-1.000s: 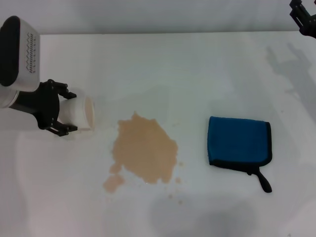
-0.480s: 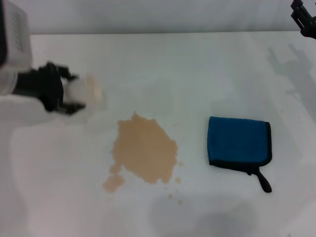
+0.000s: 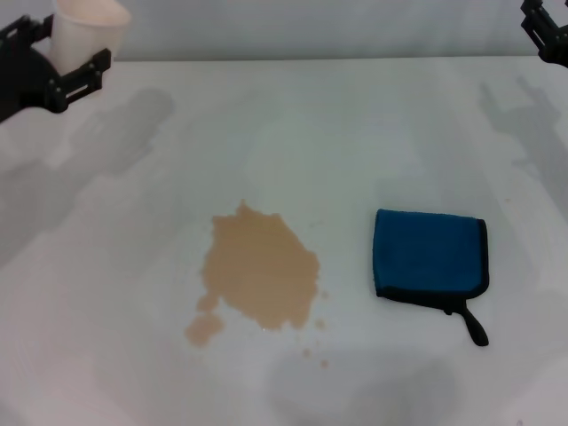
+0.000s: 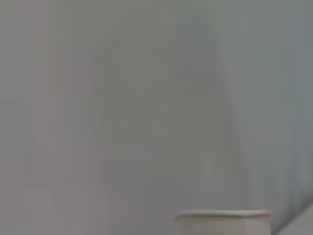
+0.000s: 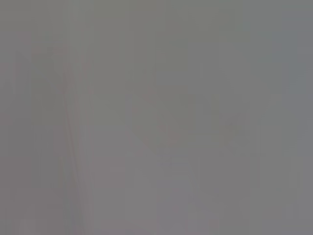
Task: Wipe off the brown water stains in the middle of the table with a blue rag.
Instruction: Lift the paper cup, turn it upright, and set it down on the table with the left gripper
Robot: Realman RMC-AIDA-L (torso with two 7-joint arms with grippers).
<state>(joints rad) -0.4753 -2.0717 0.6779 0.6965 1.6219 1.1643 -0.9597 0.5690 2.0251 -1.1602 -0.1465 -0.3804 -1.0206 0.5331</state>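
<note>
Left pincer (image 3: pixel 73 55) sits at the far left corner, raised, clamped on a white paper cup (image 3: pixel 89 25) held upright with its mouth up. Inside of the cup is not visible from the head view; the left wrist view shows only its rim (image 4: pixel 223 214) against a blank wall, so I cannot tell whether any liquid remains. Judgement: the cup is kept upright and away from the middle so it neither drips nor blocks the wiping area.

Light tan-brown irregular puddle of water stains (image 3: pixel 260 273) lies in the middle of the plain white smooth surface (image 3: pixel 293 133), with small droplets trailing off on its near side. Untouched so far.

Small folded bright-blue rag with black edging (image 3: pixel 429 252) lies flat to the right of the puddle, apart from it, its black loop tail pointing near-right. Nothing grips it.

Right pincer (image 3: pixel 545 31) is at the far right corner, well apart from the rag; only part of it shows, so open or closed: cannot tell. Likely next: the left arm sets the cup down.
</note>
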